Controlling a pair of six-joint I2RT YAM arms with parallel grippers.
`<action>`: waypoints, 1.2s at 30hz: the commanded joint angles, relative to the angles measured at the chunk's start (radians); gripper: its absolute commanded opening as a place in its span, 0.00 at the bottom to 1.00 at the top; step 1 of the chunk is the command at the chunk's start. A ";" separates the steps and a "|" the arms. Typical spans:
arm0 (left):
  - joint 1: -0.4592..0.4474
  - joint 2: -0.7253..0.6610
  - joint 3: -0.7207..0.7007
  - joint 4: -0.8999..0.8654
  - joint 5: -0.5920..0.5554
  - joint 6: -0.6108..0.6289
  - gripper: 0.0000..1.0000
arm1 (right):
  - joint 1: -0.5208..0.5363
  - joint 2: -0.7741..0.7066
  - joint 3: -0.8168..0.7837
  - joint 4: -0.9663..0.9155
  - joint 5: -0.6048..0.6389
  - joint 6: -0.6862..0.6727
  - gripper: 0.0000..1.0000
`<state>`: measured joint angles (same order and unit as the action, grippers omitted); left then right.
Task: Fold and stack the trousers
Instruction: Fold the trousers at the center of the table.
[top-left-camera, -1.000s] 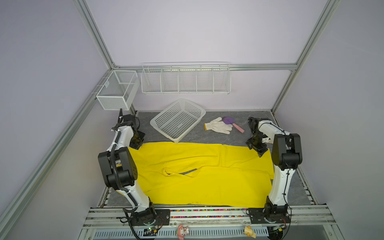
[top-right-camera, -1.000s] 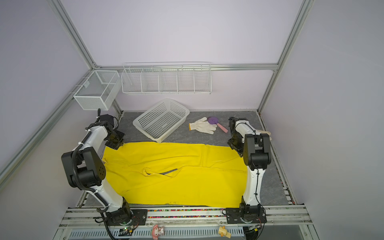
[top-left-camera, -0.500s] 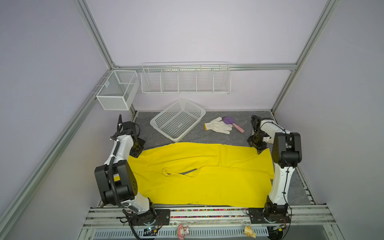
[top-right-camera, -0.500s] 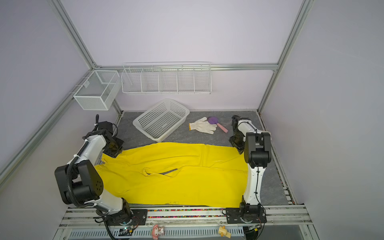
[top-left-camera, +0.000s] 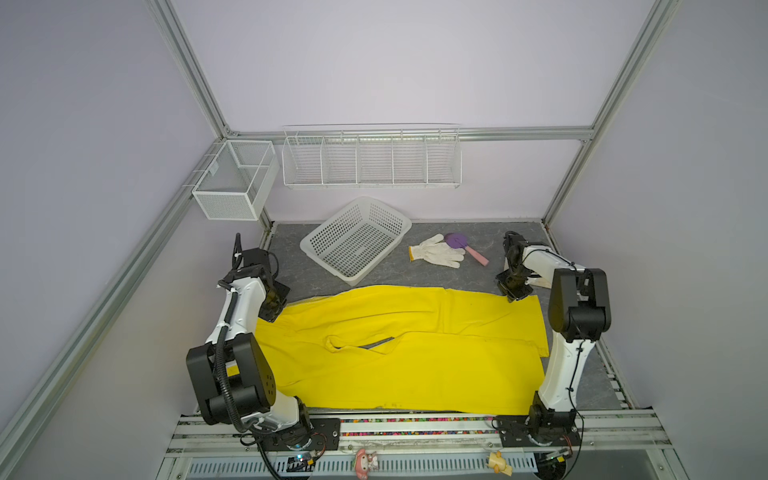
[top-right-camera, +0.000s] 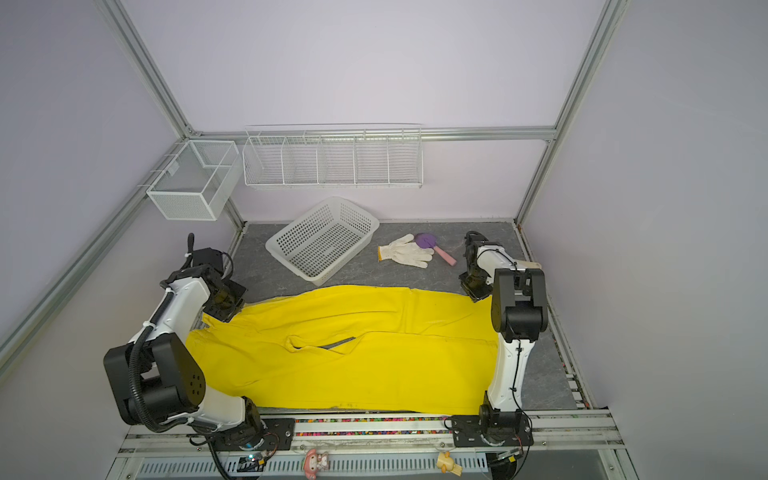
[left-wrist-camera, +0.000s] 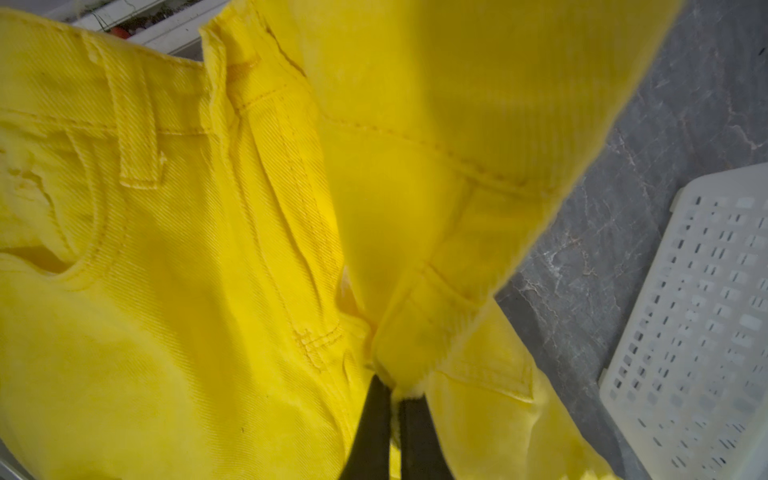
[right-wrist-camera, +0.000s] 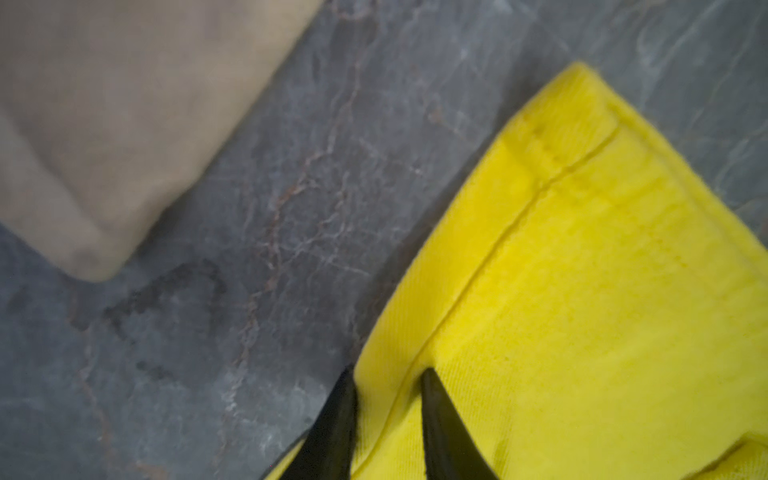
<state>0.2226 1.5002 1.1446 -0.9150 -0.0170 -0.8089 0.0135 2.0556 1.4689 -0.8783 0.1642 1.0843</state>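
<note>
The large bright-yellow fabric trousers (top-left-camera: 415, 345) lay spread across the near half of the grey marbled worktop (top-left-camera: 478, 274). The waist was at the left arm's side and the leg ends were at the right arm's side, and the two legs ran side by side.

The left pincer (left-wrist-camera: 392, 388) was clenched on a fold of the waist part. In the left wrist view its two dark fingers stood tight together with yellow cloth pinched between them, and a belt loop was near. In a top view this pincer (top-left-camera: 272, 309) sat at the far corner of the waist.

The right pincer (right-wrist-camera: 386, 374) was at the far corner of the leg hem. Its fingers stood one on each side of the hem edge, with cloth in the gap between them. Whether they really pressed the cloth I cannot tell.

A cream-coloured soft item (right-wrist-camera: 124, 124) lay on the worktop near that corner, apart from the hem.

Farther back stood a white perforated plastic basket (top-left-camera: 357, 241), tilted, with its near corner just beside the far edge of the trousers. To its right lay a white knit glove (top-left-camera: 436, 255), touching a round purple piece with a pink handle (top-left-camera: 457, 241).
</note>
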 joint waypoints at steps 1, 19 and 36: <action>0.006 -0.033 -0.003 -0.023 0.016 0.020 0.00 | -0.011 0.027 -0.098 0.052 -0.032 0.003 0.19; 0.000 -0.182 -0.112 -0.126 0.048 0.057 0.00 | 0.028 -0.553 -0.346 0.031 -0.219 -0.116 0.06; -0.074 -0.064 -0.412 0.146 0.115 -0.022 0.00 | 0.271 -0.690 -0.825 0.243 -0.266 -0.087 0.06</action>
<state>0.1619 1.4105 0.7517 -0.8257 0.0692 -0.8154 0.2615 1.3357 0.6739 -0.7193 -0.1020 0.9642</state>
